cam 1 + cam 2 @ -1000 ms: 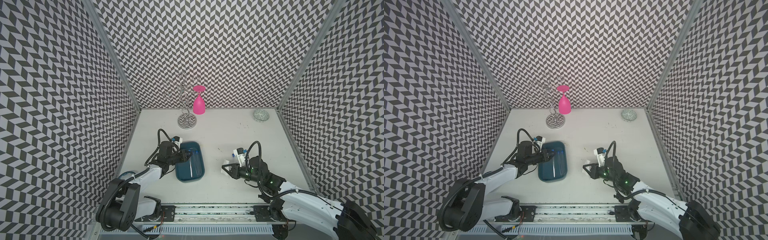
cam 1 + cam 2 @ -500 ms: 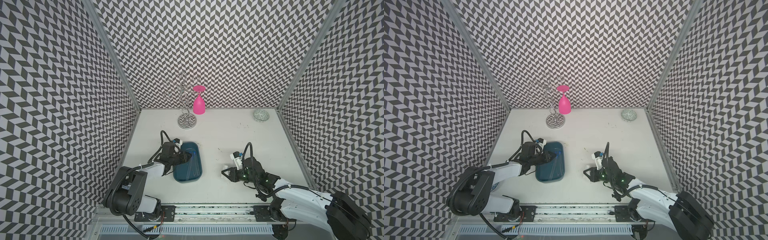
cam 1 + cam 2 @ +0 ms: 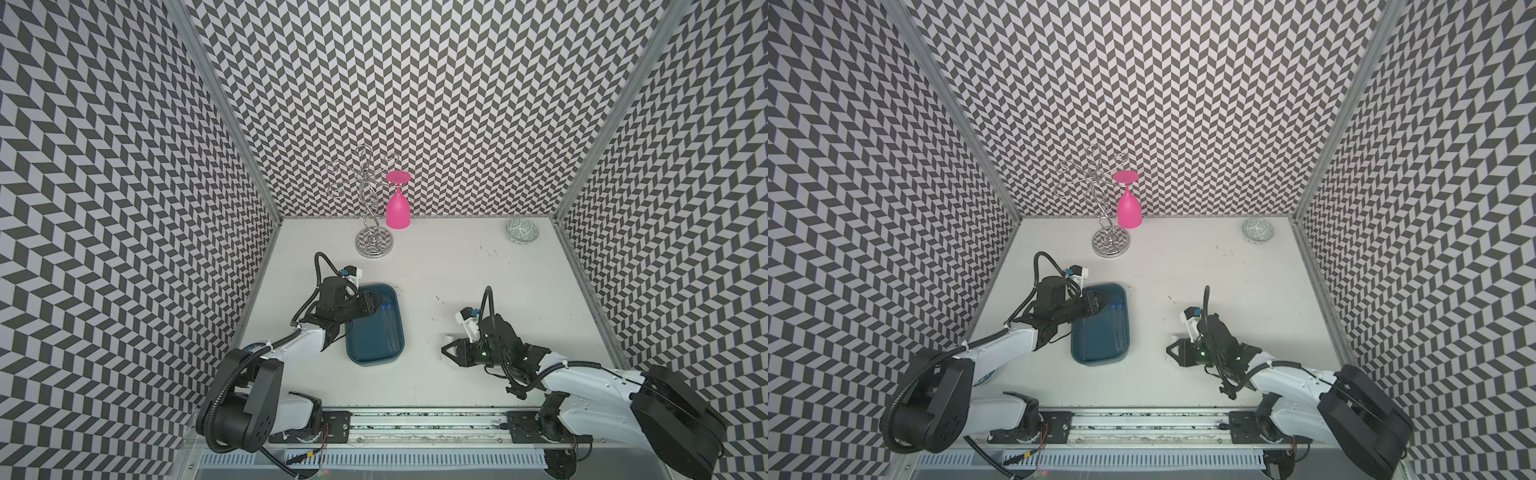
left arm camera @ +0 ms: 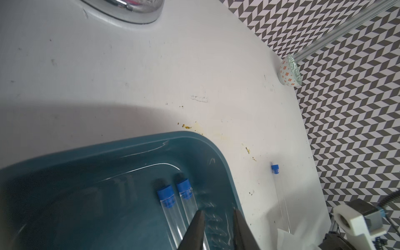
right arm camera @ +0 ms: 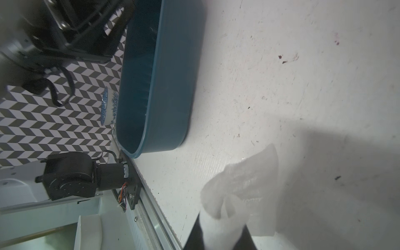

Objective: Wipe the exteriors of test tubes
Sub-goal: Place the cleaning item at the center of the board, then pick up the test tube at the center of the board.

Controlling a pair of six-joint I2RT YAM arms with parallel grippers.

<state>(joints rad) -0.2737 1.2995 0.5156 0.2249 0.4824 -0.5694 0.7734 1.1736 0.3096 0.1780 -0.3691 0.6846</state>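
Observation:
Two test tubes [image 4: 165,197] [image 4: 184,190], clear with blue caps, lie side by side in the teal tray [image 4: 121,147]; in both top views they run along its right side [image 3: 390,328] [image 3: 1120,328]. A third test tube [image 4: 279,188] lies on the table beside the tray. My left gripper [image 4: 218,229] [image 3: 376,305] hovers over the tray, jaws slightly open, nothing between them; one finger [image 4: 195,229] overlaps the nearer tube. My right gripper [image 5: 220,238] [image 3: 451,353] is low over the table, shut on a crumpled white tissue [image 5: 238,194].
A chrome glass rack [image 3: 374,245] with a pink glass [image 3: 397,212] hanging upside down stands at the back. A small patterned bowl [image 3: 522,231] sits in the back right corner. A blue-and-white bowl [image 5: 108,106] is beyond the tray, near the left arm. Rail [image 3: 415,419] along the front edge.
My left jaws have parted a little over the tray. My right gripper has slid slightly toward the front edge with the tissue.

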